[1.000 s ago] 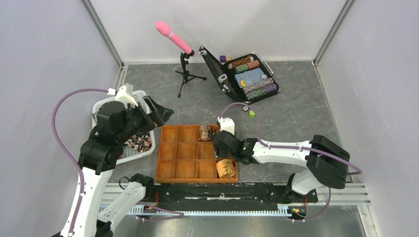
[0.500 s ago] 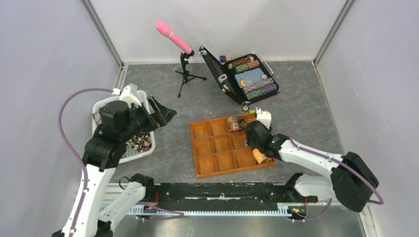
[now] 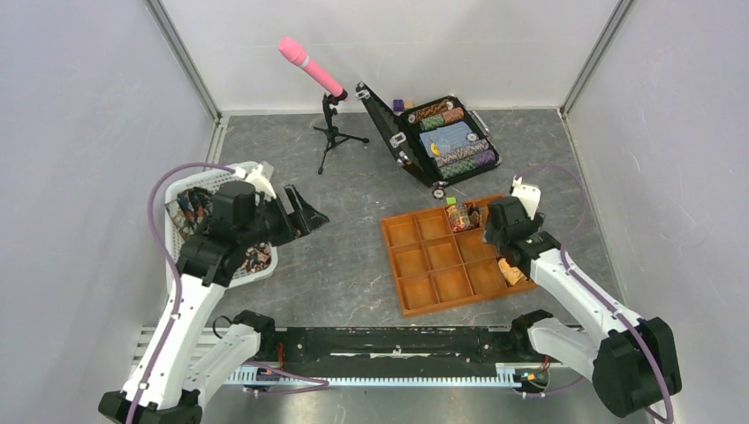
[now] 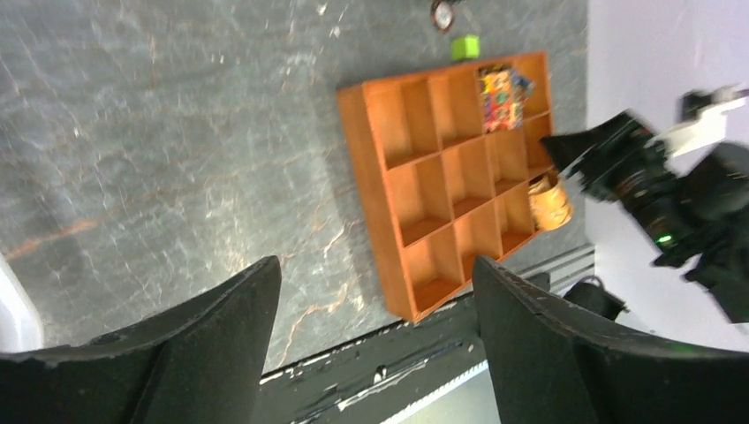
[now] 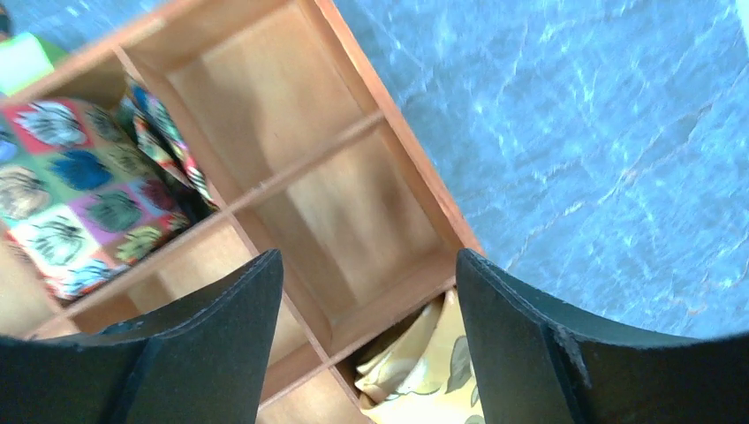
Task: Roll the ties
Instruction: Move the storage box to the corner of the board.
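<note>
Two rolled ties: the patterned coil [image 3: 463,215] sits one cell left of the far right corner cell of the orange tray [image 3: 395,268] and the tan-gold coil [image 3: 510,270] in the near right corner cell; the walls seem to keep each one from unrolling.
Loose ties: a heap [image 3: 253,258] lies in the white basket [image 3: 205,177] on the left, not yet rolled.
Right end effector [image 5: 366,265]: fingers apart, holding nothing, low above the empty cell between the two coils.
Left end effector [image 3: 305,210]: fingers apart and empty, over the bare tabletop [image 3: 353,256] just beside the basket, moving away from it toward the tray.
</note>
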### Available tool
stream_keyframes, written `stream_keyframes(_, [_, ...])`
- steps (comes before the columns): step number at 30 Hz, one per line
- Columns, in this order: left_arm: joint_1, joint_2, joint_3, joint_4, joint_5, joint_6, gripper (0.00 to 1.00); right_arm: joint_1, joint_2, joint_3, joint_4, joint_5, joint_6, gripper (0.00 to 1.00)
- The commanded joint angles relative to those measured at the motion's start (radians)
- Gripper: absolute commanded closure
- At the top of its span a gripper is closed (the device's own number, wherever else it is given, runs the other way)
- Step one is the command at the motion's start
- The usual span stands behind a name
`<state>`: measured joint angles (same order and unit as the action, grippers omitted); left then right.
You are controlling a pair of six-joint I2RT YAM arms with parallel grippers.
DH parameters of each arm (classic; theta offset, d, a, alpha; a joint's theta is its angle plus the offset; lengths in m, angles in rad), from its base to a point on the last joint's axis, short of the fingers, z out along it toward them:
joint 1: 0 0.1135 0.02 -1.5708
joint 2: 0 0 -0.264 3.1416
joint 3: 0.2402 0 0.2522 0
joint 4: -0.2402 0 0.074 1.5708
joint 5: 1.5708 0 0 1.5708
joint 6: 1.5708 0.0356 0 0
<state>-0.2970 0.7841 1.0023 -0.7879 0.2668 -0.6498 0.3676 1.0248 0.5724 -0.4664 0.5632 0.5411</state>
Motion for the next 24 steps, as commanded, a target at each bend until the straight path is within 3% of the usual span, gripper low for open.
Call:
stream_keyframes(1, [-0.014,-0.028,-0.121,0.064,0.102,0.005,0.18,-0.015,-0.028,0.097,0.053,-0.037,-0.111,0.22])
stream_keyframes(6, [-0.124,-0.053,-0.262,0.168,0.093,-0.073,0.33,-0.015,-0.081,0.124,0.084,-0.192,-0.116,0.23])
stream_keyframes(9, [-0.234,-0.038,-0.333,0.250,0.039,-0.129,0.40,-0.016,-0.094,0.143,0.001,-0.169,-0.075,0.25])
stream_keyframes(14, [-0.433,0.068,-0.395,0.370,-0.071,-0.178,0.45,-0.070,-0.084,0.116,-0.047,-0.154,-0.066,0.35])
stream_keyframes(19, [-0.571,0.182,-0.425,0.443,-0.180,-0.188,0.60,-0.126,-0.050,0.115,-0.057,-0.239,-0.084,0.51])
stream_keyframes(24, [-0.660,0.286,-0.469,0.536,-0.226,-0.195,0.66,-0.143,-0.100,0.109,-0.058,-0.240,-0.090,0.52])
